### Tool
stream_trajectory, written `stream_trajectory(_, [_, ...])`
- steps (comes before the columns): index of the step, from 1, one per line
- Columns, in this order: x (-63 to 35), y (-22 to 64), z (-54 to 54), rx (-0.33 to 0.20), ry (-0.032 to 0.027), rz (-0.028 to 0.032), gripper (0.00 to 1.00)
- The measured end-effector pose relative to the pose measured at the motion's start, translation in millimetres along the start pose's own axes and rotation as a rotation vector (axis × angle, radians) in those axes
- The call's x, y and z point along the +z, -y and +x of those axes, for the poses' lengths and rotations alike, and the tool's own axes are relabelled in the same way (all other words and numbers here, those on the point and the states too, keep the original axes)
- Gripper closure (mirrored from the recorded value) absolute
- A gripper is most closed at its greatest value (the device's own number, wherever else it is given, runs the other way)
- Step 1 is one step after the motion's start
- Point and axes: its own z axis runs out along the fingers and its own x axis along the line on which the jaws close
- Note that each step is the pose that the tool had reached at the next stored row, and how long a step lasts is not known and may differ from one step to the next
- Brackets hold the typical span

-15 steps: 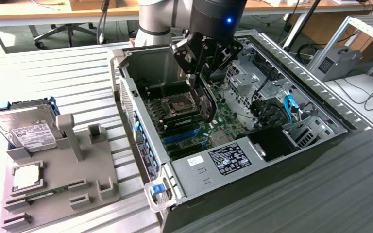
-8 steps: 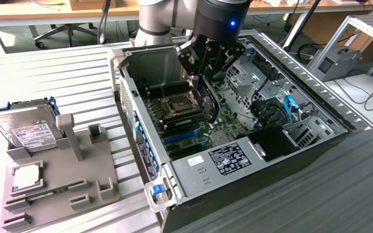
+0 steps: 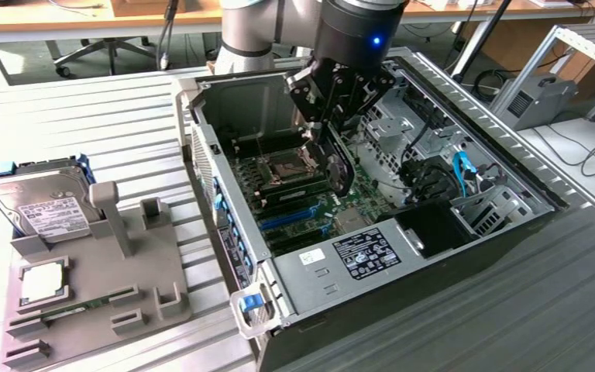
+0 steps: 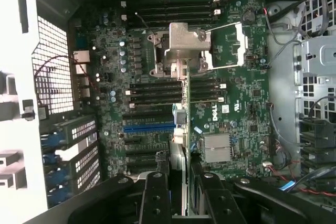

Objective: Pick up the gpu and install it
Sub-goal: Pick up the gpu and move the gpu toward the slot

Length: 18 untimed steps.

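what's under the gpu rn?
Motherboard, with its blue slot and black slots beside the gpu. The strip directly beneath is covered by the card itself.

Free room above motherboard [image 4: 231, 108]; drive cage [image 3: 482, 208], cables [image 3: 461, 169] beside tool [image 4: 182, 176].

The surface [image 3: 91, 101] is pale grey, ribbed in long parallel slats. The computer case [image 3: 432, 310] is black outside and silvery grey on its inner walls. Its motherboard [image 4: 241, 103] is dark green, dotted with small silver capacitors, and carries one bright blue slot [image 4: 149, 127] among black ones and a silver socket bracket [image 4: 184, 45]. The power supply [image 3: 365, 252] is silver with a white-and-black label. A light blue cable [image 3: 461, 167] runs through the drive bay. The claw [image 3: 327, 136] is black, and the gpu [image 3: 337, 174] in it is dark. Toward the surface's edge on the exterior view's left, a silver hard drive [image 3: 34, 205] with a white label sits in a blue frame on a plain grey holder [image 3: 122, 287].
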Motion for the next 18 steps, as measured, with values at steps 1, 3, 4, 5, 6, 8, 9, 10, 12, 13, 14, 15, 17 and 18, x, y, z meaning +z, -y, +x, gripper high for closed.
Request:
stream_trajectory(1, [0.9,-0.1,-1.9,0.000,-0.0001,0.0001,0.74])
stream_trajectory(3, [2.2,-0.3,-4.5,0.000,-0.0002,0.0001,0.74])
stream_trajectory(4, [2.8,-0.4,-5.7,0.000,-0.0003,0.0002,0.74])
stream_trajectory(5, [3.4,-0.5,-7.1,0.000,-0.0004,0.0002,0.74])
stream_trajectory(6, [4.1,-0.6,-8.5,0.000,-0.0005,0.0003,0.74])
stream_trajectory(8, [5.9,-0.8,-12.2,0.000,-0.0007,0.0003,0.74])
stream_trajectory(9, [6.5,-0.9,-13.6,0.000,-0.0008,0.0004,0.74])
stream_trajectory(10, [7.2,-1.0,-14.9,0.000,-0.0009,0.0004,0.74])
stream_trajectory(12, [8.7,-1.2,-18.1,0.000,-0.0010,0.0002,0.74])
stream_trajectory(13, [9.9,-1.3,-20.7,0.000,-0.0012,0.0003,0.74])
stream_trajectory(14, [11.2,-1.5,-23.2,0.000,-0.0014,0.0003,0.74])
stream_trajectory(15, [12.0,-1.6,-24.6,0.000,-0.0015,0.0004,0.74])
stream_trajectory(17, [13.8,-1.7,-27.1,0.000,-0.0017,0.0004,0.74])
stream_trajectory(18, [14.8,-1.8,-28.4,0.000,-0.0019,0.0005,0.74])
